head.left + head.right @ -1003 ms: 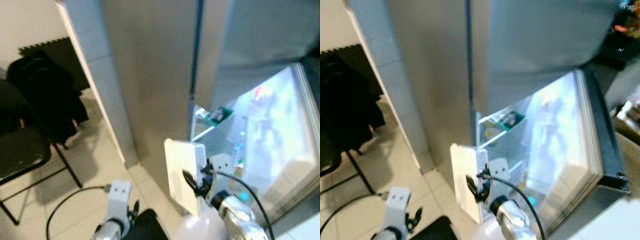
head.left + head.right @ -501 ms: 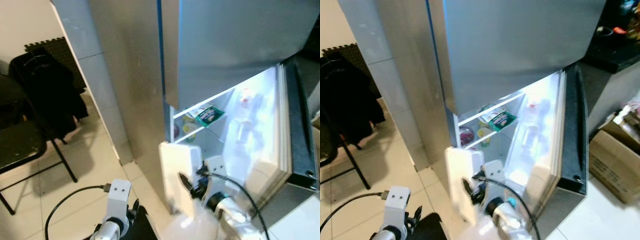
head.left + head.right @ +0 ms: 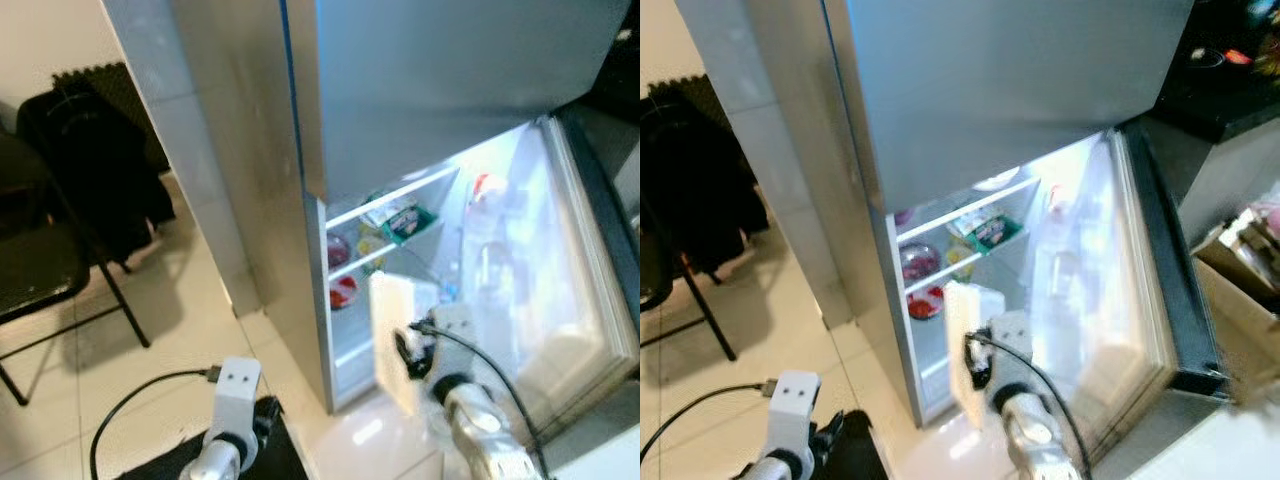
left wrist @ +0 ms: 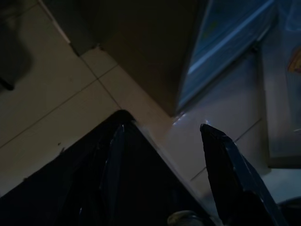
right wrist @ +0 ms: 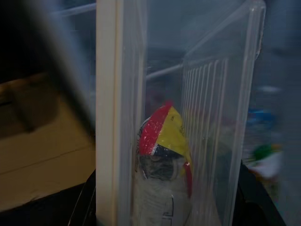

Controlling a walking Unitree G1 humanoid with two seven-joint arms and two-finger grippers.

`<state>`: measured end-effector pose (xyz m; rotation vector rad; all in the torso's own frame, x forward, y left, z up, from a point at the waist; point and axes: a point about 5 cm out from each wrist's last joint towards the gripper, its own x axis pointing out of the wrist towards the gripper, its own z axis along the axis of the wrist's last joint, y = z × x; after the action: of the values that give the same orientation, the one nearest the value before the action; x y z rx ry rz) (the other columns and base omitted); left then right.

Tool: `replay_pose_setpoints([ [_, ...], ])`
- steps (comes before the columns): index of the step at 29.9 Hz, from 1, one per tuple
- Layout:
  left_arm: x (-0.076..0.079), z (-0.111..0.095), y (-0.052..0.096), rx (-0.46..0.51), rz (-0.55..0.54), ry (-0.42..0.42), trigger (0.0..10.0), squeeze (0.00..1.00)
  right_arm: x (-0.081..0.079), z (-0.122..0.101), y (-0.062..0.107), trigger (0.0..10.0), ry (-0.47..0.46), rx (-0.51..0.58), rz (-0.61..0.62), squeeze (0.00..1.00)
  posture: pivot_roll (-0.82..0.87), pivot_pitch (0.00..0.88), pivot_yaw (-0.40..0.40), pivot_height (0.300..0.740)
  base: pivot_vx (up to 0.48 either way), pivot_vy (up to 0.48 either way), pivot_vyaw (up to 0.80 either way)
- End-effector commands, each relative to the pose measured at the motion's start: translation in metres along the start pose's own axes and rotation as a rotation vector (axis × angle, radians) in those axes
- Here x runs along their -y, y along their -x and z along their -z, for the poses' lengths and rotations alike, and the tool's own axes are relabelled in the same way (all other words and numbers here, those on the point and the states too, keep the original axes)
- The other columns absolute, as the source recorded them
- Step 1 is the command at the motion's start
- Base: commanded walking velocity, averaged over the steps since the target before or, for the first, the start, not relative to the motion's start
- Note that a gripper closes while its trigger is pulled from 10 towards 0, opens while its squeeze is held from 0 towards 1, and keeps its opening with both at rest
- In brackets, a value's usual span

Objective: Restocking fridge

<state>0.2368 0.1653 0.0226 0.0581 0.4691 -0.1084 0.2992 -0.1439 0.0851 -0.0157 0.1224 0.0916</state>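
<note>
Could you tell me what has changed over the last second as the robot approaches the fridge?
The right gripper has carried the clear box a little further toward the fridge's lit open shelves. It keeps hold of the box. The left gripper hangs low as before.

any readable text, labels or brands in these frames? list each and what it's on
None can be read.
Green packet on the fridge shelf: has print, too blurred to read.
Red, yellow and white package inside the clear plastic container at the right gripper: dark marks near its base, too small to read.
Bottles in the open fridge door: washed out by glare, labels unreadable.
</note>
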Motion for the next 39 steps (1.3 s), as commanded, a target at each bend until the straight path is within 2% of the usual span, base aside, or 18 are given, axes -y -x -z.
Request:
replay_pose_setpoints([
  [1, -0.002, 0.008, 0.002, -0.030, -0.002, 0.001, 10.0, 0.00, 0.020, 0.002, 0.000, 10.0, 0.032, -0.012, 0.123, 0.00, -0.07, 0.126, 0.050, 0.736, 0.000, -0.270, 0.00],
  [2, -0.002, 0.008, 0.002, -0.030, -0.002, 0.001, 10.0, 0.00, 0.020, 0.002, 0.000, 10.0, 0.032, -0.012, 0.123, 0.00, -0.07, 0.126, 0.050, 0.736, 0.000, -0.270, 0.00],
  [6, -0.001, 0.008, 0.002, -0.031, 0.000, 0.002, 10.0, 0.00, 0.053, 0.006, 0.001, 10.0, 0.066, -0.053, 0.304, 0.00, -0.08, 0.127, 0.052, 0.736, 0.000, -0.263, 0.00],
  [9, -0.001, 0.008, 0.002, -0.031, 0.001, 0.002, 10.0, 0.00, 0.059, 0.006, 0.001, 10.0, 0.069, -0.056, 0.336, 0.00, -0.08, 0.127, 0.052, 0.736, 0.000, -0.251, 0.00],
  [11, -0.002, 0.008, 0.002, -0.032, 0.001, 0.002, 10.0, 0.00, 0.069, 0.001, 0.001, 10.0, 0.087, -0.037, 0.367, 0.00, -0.08, 0.129, 0.054, 0.736, 0.000, 0.000, 0.00],
  [13, -0.002, 0.008, 0.002, -0.035, -0.001, 0.001, 10.0, 0.00, 0.069, -0.003, -0.001, 10.0, 0.091, -0.013, 0.349, 0.00, -0.08, 0.129, 0.053, 0.736, 0.000, 0.000, 0.00],
  [17, -0.003, 0.008, 0.002, -0.035, -0.008, 0.001, 10.0, 0.00, 0.057, -0.009, -0.003, 10.0, 0.071, 0.026, 0.289, 0.00, -0.08, 0.129, 0.053, 0.736, 0.000, 0.000, 0.00],
  [22, -0.003, 0.008, 0.001, -0.038, -0.019, 0.003, 10.0, 0.00, 0.033, -0.013, -0.006, 10.0, 0.035, 0.078, 0.162, 0.00, -0.07, 0.128, 0.055, 0.736, 0.000, 0.000, 0.00],
  [23, -0.003, 0.008, 0.001, -0.038, -0.019, 0.003, 10.0, 0.00, 0.033, -0.013, -0.006, 10.0, 0.035, 0.078, 0.162, 0.00, -0.07, 0.128, 0.055, 0.736, 0.000, 0.000, 0.00],
  [28, -0.005, 0.006, 0.001, -0.026, -0.029, 0.012, 10.0, 0.00, 0.012, -0.015, -0.004, 10.0, -0.014, 0.102, -0.013, 0.00, -0.07, 0.128, 0.056, 0.736, 0.000, 0.000, 0.00],
  [30, -0.005, 0.006, 0.001, -0.026, -0.029, 0.012, 10.0, 0.00, 0.012, -0.015, -0.004, 10.0, -0.014, 0.102, -0.013, 0.00, -0.07, 0.128, 0.056, 0.736, 0.000, 0.000, 0.00],
  [32, -0.006, 0.006, 0.001, -0.023, -0.033, 0.016, 10.0, 0.00, -0.001, -0.017, 0.000, 10.0, -0.039, 0.108, -0.128, 0.00, -0.08, 0.129, 0.056, 0.736, 0.000, 0.000, 0.00],
  [33, -0.006, 0.006, 0.001, -0.023, -0.033, 0.016, 10.0, 0.00, -0.001, -0.017, 0.000, 10.0, -0.039, 0.108, -0.128, 0.00, -0.08, 0.129, 0.056, 0.736, 0.000, 0.000, 0.00],
  [35, -0.005, 0.006, 0.001, -0.025, -0.035, 0.021, 10.0, 0.00, -0.016, -0.018, 0.005, 10.0, -0.048, 0.109, -0.260, 0.00, -0.08, 0.129, 0.056, 0.736, 0.000, 0.000, 0.00],
  [37, -0.005, 0.006, 0.001, -0.027, -0.036, 0.022, 10.0, 0.00, -0.020, -0.018, 0.006, 10.0, -0.050, 0.108, -0.300, 0.00, -0.08, 0.129, 0.056, 0.736, 0.000, 0.000, 0.00],
  [39, -0.006, 0.006, 0.001, -0.027, -0.055, 0.018, 10.0, 0.00, -0.033, -0.018, 0.012, 10.0, -0.053, 0.094, -0.428, 0.00, -0.08, 0.129, 0.056, 0.736, 0.000, 0.000, 0.00],
])
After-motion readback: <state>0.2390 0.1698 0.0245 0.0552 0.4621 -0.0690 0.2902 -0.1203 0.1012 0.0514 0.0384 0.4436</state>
